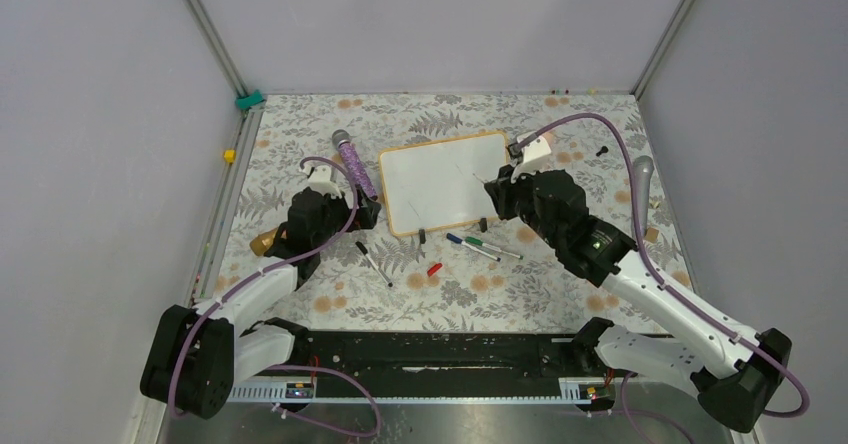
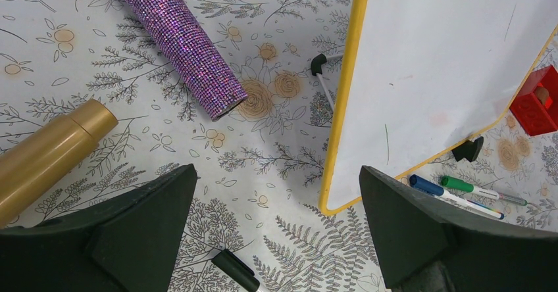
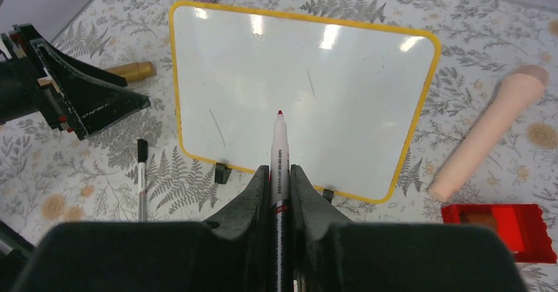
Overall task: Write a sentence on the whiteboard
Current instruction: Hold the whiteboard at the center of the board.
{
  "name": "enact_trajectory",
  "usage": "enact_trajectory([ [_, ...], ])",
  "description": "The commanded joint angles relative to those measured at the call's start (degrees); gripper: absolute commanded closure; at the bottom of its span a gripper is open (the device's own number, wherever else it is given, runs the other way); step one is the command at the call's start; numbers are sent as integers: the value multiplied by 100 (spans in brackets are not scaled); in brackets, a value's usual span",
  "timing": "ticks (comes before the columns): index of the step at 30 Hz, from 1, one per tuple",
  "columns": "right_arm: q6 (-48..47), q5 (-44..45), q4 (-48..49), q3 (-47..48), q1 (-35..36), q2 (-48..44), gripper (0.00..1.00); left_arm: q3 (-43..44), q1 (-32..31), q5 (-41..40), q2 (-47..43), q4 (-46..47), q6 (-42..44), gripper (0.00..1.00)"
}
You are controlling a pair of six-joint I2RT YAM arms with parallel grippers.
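Red-tipped marker (image 3: 279, 134) pinched in right end effector (image 3: 279, 171), tip over whiteboard (image 3: 342, 88), left end effector (image 2: 278, 172) spread alongside

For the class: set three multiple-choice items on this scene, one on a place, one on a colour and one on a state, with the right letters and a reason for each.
1. Where does the purple glitter tube lie?
A) beside the left edge of the whiteboard
B) on the whiteboard
C) in a gripper

2. What colour is the tip of the marker in the right gripper?
A) blue
B) red
C) green

3. How is the left gripper?
A) shut on a pen
B) shut, empty
C) open

Answers:
1 A, it lies just left of the frame.
2 B, a red tip points over the board.
3 C, its jaws stand wide apart, empty.
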Motion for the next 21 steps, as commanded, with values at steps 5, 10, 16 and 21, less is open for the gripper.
enact_trajectory([
  [5, 455, -380, -709, 280, -8, 352, 100, -47, 35, -49, -118, 330, 83, 3],
  [10, 862, -133, -3276, 2131, -8, 1483, 100, -36, 41, -43, -122, 292, 85, 3],
  [16, 1556, 69, -4144, 3113, -8, 2030, 100, -64, 34, -21, -141, 342, 66, 3],
  [21, 1697, -120, -3077, 2236, -7, 1383, 100, -64, 34, -11, -128, 335, 66, 3],
])
